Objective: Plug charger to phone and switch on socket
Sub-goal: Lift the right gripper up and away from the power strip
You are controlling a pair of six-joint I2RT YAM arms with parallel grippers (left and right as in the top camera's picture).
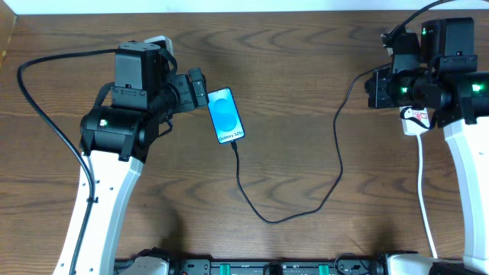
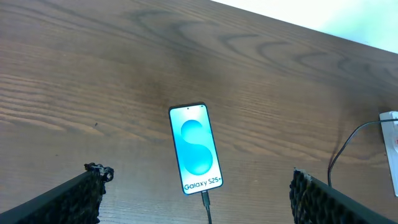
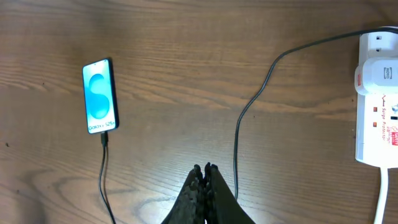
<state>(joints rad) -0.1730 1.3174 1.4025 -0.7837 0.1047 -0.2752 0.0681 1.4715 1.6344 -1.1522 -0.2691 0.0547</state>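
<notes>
**Charger seated in phone; both end effectors held clear**

The phone (image 1: 226, 115) is laid flat on the table (image 1: 306, 61), left of centre, with its blue screen lit and facing up. The end with the dark text is turned toward the robot. The tip of the charger (image 1: 290, 214) is seen seated in that end. From there the black cable is run toward the robot, bent into a loop, and carried up to the right toward the socket (image 3: 378, 99).

The socket is laid at the right edge of the table and is partly hidden under the right arm in the overhead view. A white plug (image 3: 377, 70) is fitted at its far end, and the black cable is met there. A white cord (image 3: 380, 193) is led from its near end toward the robot. Whether the switch is on cannot be told.

The left end effector (image 2: 198, 180) is held above the table just beside the phone, with its fingers (image 2: 74, 199) spread wide and nothing between them. The right end effector (image 3: 204, 171) is held near the socket, its fingers pressed together on nothing. The phone, charger and socket are touched by neither.
</notes>
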